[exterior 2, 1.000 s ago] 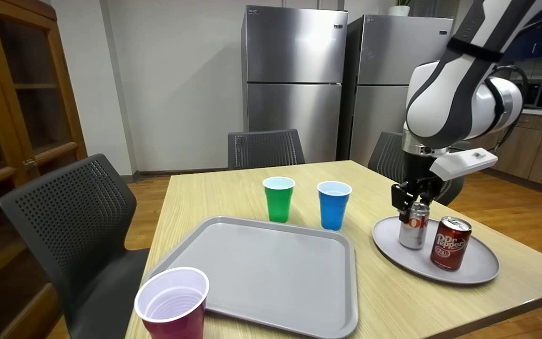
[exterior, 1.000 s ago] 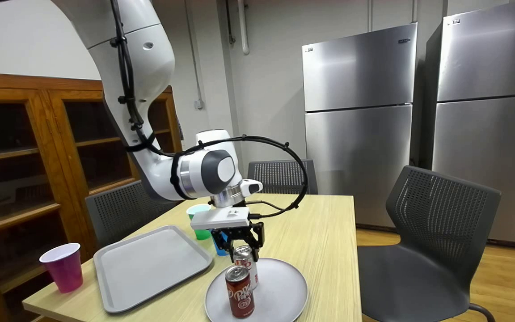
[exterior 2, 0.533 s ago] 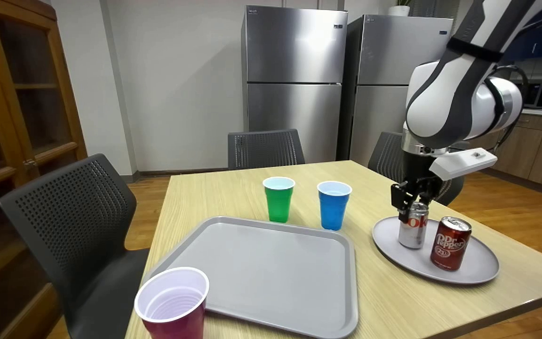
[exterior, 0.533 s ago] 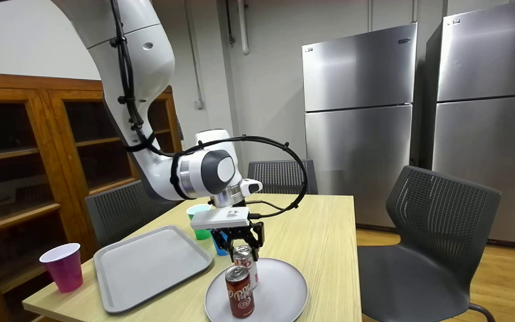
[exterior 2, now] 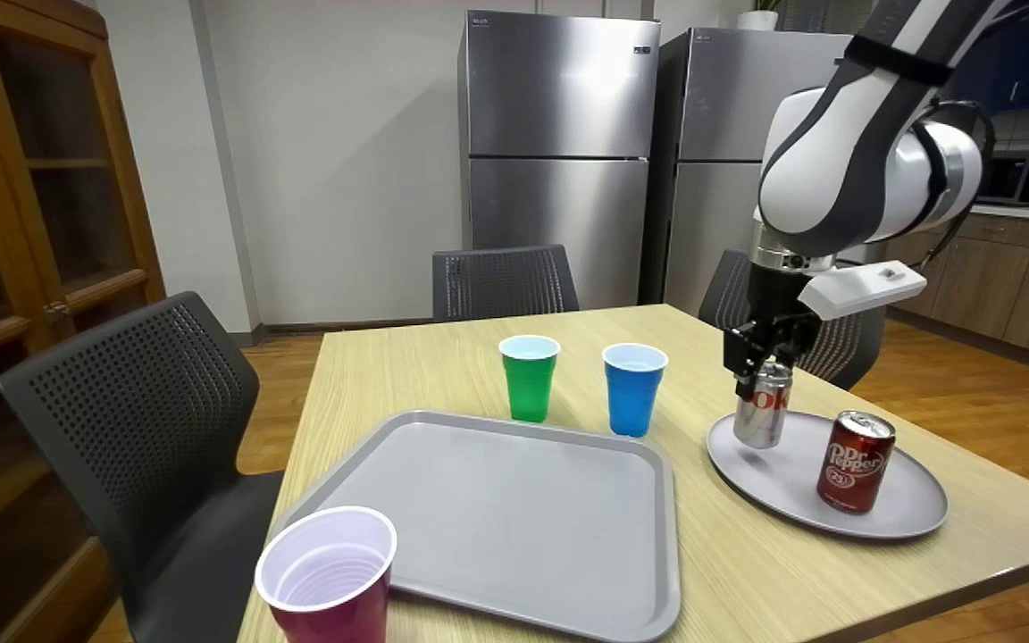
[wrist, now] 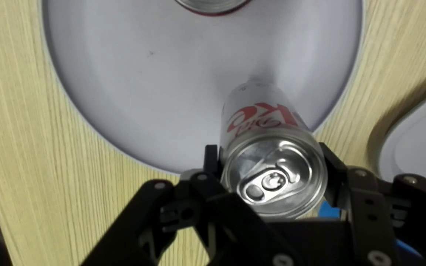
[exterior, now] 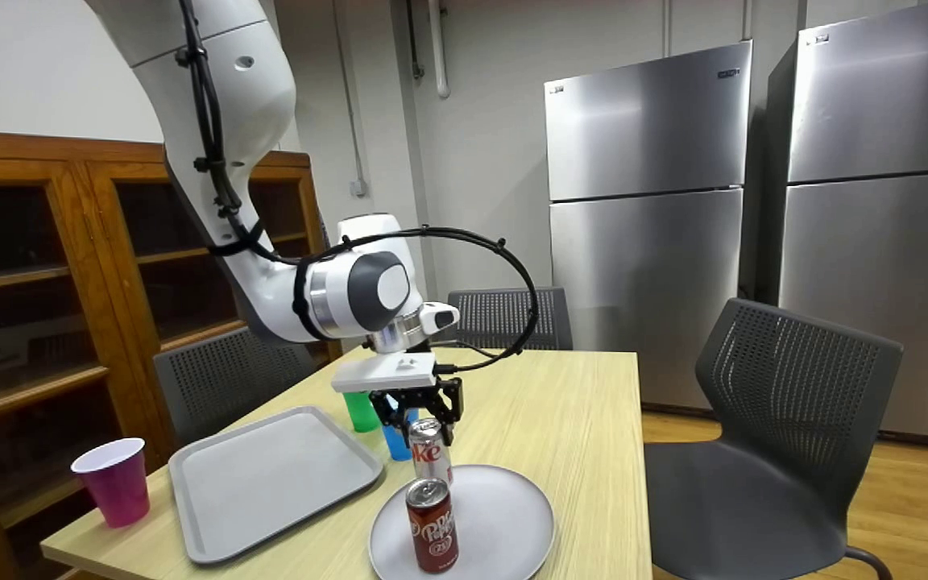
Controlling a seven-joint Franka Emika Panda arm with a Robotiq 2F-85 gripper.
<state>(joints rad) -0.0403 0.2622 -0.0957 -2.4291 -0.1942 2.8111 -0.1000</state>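
Wrist view: gripper (wrist: 270, 159) w/ Diet Coke can (wrist: 261, 114) pinched nr top, over plate (wrist: 142, 92).
Long axis ~vert., tab end up, base twd plate; Dr Pepper can (exterior 2: 854, 464) stands apart on plate.

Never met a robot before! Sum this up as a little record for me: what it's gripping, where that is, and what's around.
Gripping: Coke can, held near its top by the gripper
Where: over the plate, apparently not touching it
On the plate: Dr Pepper can, upright
Beside the plate: tray
Cups: green cup, blue cup, purple cup, all upright on the table
Around the table: chairs, fridges, wooden cabinet
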